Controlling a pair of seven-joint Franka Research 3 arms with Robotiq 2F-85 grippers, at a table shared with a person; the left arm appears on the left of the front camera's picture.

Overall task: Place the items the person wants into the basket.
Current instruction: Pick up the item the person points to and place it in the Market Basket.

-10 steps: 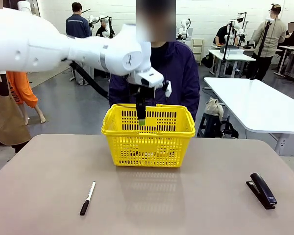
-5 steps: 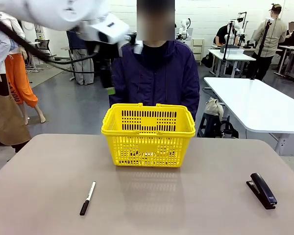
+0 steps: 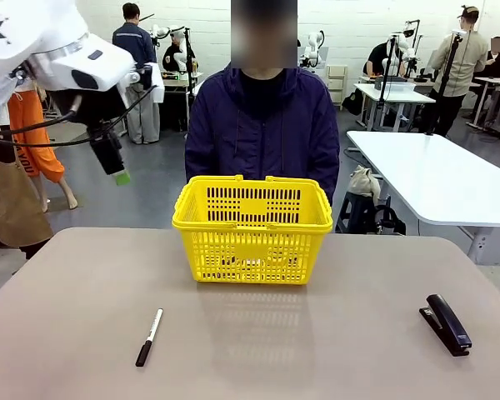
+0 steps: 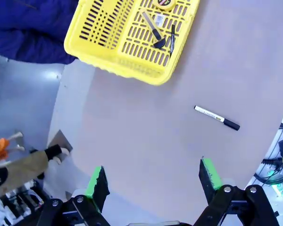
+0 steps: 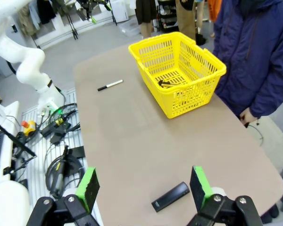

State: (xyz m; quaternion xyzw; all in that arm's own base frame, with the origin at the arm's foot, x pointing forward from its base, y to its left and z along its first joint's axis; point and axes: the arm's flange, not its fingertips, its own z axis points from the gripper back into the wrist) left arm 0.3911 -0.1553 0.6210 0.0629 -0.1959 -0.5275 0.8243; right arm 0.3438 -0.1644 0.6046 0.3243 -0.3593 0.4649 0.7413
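Across the tan desk (image 3: 258, 333), the yellow basket (image 3: 252, 250) was seen near the person (image 3: 262, 125). Inside it lay the tape measure (image 4: 164, 3), utility knife (image 4: 152, 29) and marker (image 4: 172, 38), so the task was judged essentially done. The left claw (image 4: 152, 176) and right claw (image 5: 144, 184) were released, holding nothing.

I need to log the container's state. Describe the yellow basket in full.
The basket is bright yellow plastic with lattice-slotted walls and floor and two handles folded down along its rim. It stands upright on the tan table, near the far edge, directly in front of the person. In the left wrist view a tape measure, a utility knife and a slim marker lie on its floor. Neither gripper touches it.
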